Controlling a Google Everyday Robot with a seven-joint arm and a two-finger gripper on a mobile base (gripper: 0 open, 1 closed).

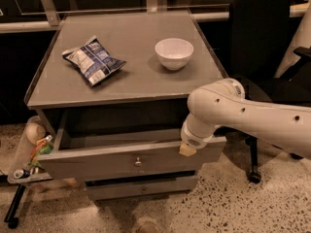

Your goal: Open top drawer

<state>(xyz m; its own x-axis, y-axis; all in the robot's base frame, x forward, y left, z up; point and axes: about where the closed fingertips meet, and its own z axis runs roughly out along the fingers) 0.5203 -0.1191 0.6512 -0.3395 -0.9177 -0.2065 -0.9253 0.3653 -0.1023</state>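
Note:
The top drawer [102, 161] of the grey cabinet is pulled out toward me, and its shallow grey inside shows under the cabinet top. Its small round metal knob [138, 162] sits at the centre of the front panel. My white arm comes in from the right. My gripper [187, 148] is at the drawer's right end, on the top edge of the front panel, well to the right of the knob. The arm's wrist hides most of it.
A chip bag [92, 59] and a white bowl [174, 52] lie on the cabinet top [131, 81]. A slimmer drawer [160, 187] sits below. A black office chair [262, 47] stands at the right. A side tray [19, 166] holding small items hangs at the left.

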